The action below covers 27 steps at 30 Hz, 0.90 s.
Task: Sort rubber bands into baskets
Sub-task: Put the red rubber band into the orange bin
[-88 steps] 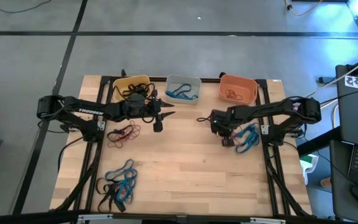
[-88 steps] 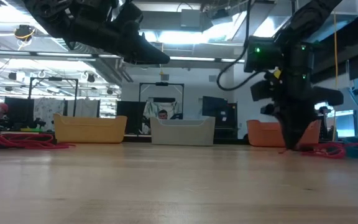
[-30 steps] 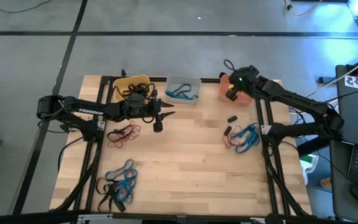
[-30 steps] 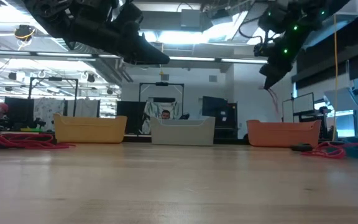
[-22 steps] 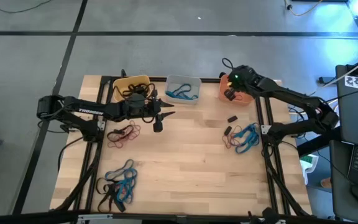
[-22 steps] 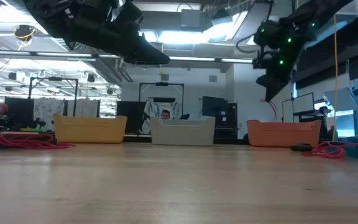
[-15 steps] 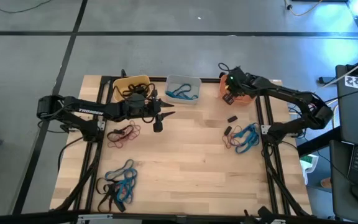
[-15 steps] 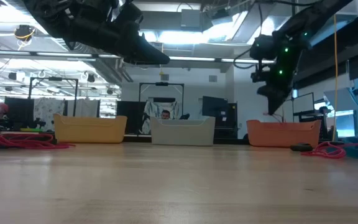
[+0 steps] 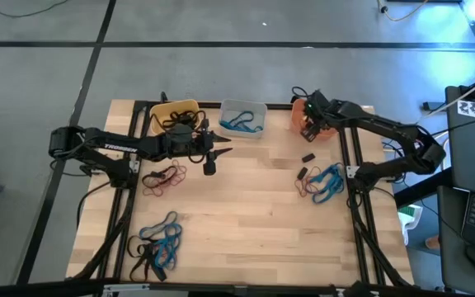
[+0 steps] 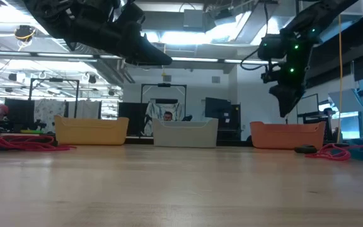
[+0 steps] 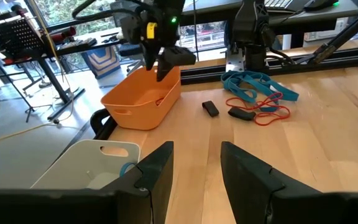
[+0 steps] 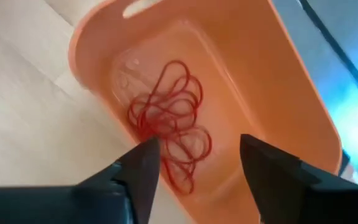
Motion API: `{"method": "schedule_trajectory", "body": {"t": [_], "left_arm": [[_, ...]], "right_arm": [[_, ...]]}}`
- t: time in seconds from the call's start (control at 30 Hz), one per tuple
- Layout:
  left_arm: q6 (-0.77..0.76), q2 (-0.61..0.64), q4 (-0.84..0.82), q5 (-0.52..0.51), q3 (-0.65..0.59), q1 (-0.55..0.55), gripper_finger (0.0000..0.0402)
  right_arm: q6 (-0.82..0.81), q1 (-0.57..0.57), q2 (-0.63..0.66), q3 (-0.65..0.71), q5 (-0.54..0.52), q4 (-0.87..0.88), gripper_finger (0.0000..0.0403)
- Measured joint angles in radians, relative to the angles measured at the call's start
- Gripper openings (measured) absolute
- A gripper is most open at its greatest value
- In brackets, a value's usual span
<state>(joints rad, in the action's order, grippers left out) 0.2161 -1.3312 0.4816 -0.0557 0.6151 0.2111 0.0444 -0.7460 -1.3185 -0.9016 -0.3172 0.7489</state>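
Orange plastic is filling my right wrist view: the orange basket [image 12: 278, 106] is lying under the right gripper [image 12: 194, 163], whose fingers [image 12: 143, 171] are standing apart with nothing between them. A tangle of red rubber bands [image 12: 169, 127] is resting on the basket's floor. From above, I am seeing that gripper [image 9: 310, 122] hanging over the orange basket [image 9: 330, 118] at the far right corner of the bench [image 9: 246, 223]. Left of that basket the pale grey basket [image 9: 243, 117] is holding blue bands, and further left the yellow basket [image 9: 168, 111] is holding black ones. Toward me from the orange basket, a blue-and-red pile [image 9: 326, 183] is lying beside two small black pieces [image 9: 305, 165]. The left gripper [image 9: 214, 151] is hovering well left of the orange basket, near the yellow one, its fingers [image 11: 247, 168] parted and empty. More piles are lying at the bench's left side: a red one [image 9: 165, 178] and a blue-black one [image 9: 160, 245].
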Motion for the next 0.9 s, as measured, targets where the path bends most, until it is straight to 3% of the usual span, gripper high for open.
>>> {"method": "schedule_trajectory", "body": {"t": [0.1,0.37,0.9], "left_arm": [[0.000,0.000,0.000,0.000,0.000,0.000,0.0130],[-0.002,0.000,0.000,0.000,0.000,0.000,0.0130],[-0.006,0.000,0.000,0.000,0.000,0.000,0.0130]], "right_arm": [[-0.017,0.000,0.028,0.000,0.043,0.068,0.0233],[-0.006,0.043,0.076,0.000,0.317,0.219,0.0234],[-0.354,0.446,0.080,0.000,0.338,0.251,0.0234]]}}
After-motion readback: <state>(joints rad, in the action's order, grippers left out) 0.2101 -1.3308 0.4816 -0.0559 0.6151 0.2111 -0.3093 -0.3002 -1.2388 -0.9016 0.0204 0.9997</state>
